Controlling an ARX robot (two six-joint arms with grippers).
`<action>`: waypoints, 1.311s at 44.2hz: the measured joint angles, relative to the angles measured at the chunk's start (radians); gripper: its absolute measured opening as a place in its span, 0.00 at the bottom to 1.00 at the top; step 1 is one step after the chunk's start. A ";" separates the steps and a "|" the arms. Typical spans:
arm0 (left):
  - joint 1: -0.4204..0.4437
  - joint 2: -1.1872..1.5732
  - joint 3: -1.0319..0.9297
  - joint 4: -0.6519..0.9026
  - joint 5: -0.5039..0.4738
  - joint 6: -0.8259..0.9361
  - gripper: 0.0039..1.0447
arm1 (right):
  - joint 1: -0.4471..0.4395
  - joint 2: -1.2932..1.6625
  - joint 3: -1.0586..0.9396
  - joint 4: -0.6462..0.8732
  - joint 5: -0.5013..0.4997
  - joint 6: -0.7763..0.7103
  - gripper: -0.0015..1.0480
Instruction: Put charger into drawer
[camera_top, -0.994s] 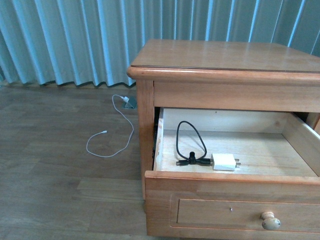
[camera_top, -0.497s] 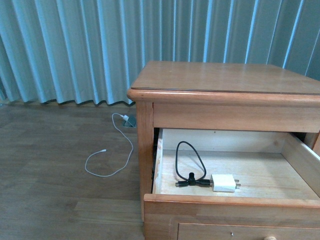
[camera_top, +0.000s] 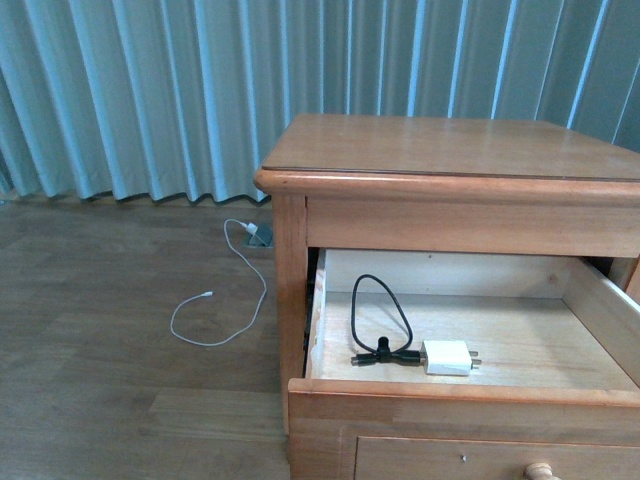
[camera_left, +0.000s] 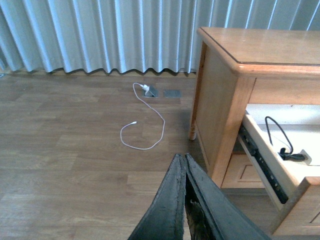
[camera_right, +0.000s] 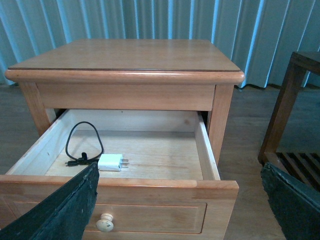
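Observation:
The charger (camera_top: 447, 357), a small white plug block with a looped black cable (camera_top: 380, 310), lies flat on the pale floor of the open drawer (camera_top: 460, 396), near its front left. In the right wrist view the charger (camera_right: 110, 162) lies behind the drawer front (camera_right: 150, 216) with its round knob (camera_right: 105, 223). My right gripper (camera_right: 180, 170) is open, its dark fingers (camera_right: 65, 210) spread wide in front of the drawer and holding nothing. My left gripper (camera_left: 185, 165) is shut and empty, out over the floor to the left of the nightstand. Neither arm shows in the front view.
A long thin white cable (camera_top: 215, 300) curls on the wooden floor from a floor socket (camera_top: 260, 233). The nightstand top (camera_top: 450, 145) overhangs the drawer. A dark wooden piece of furniture (camera_right: 287, 110) stands to the right. Blue-grey curtains (camera_top: 150, 90) hang behind.
The front view has shifted upward, so the drawer front and knob sit lower in the frame. The charger lies in the same spot in the drawer.

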 joint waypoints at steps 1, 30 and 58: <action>0.024 -0.012 -0.007 -0.004 0.024 0.000 0.04 | 0.000 0.000 0.000 0.000 0.000 0.000 0.92; 0.059 -0.222 -0.098 -0.106 0.033 0.000 0.04 | 0.000 0.000 -0.001 0.000 0.000 0.000 0.92; 0.059 -0.400 -0.097 -0.293 0.034 -0.001 0.13 | 0.000 0.000 -0.001 0.000 0.000 0.000 0.92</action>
